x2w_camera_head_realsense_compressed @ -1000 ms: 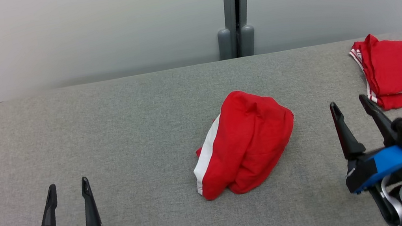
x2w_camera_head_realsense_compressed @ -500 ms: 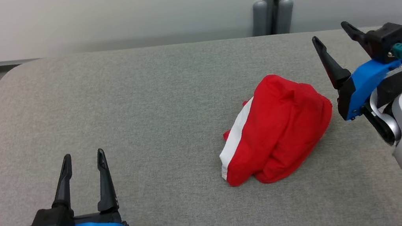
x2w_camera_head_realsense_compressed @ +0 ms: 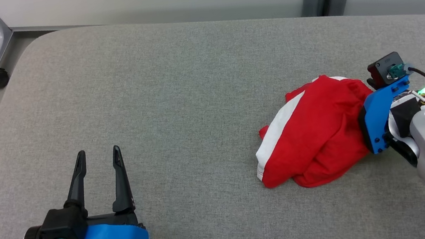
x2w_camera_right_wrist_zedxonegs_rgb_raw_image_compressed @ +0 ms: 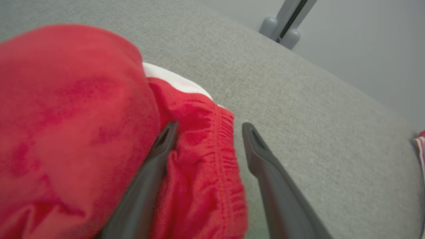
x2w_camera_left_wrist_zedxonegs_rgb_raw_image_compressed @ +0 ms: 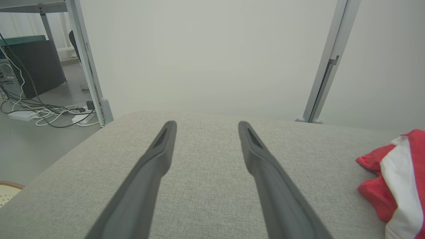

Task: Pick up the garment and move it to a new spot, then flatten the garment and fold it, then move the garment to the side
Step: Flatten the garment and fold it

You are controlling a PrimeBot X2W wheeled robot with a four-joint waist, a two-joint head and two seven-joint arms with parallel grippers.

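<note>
A: Starting at the left: left gripper [x2w_camera_head_realsense_compressed: 98,150], parted wide above the bare grey table [x2w_camera_head_realsense_compressed: 172,79], holding nothing, touching nothing. Well apart from the garment [x2w_camera_head_realsense_compressed: 315,133]?
B: Well apart. Bunched red heap with a white stripe, lying right of centre on the table.
A: Step in hand?
B: Looks like the first pick-up, not yet gripped. At the far right, right gripper [x2w_camera_right_wrist_zedxonegs_rgb_raw_image_compressed: 210,125] wide open, straddling a gathered red hem at the heap's right side; one finger pressed into a fold, the other just outside the hem.
A: Next?
B: Probably calls for closing on that hem, deep enough to catch the fabric firmly, then lifting clear
</note>
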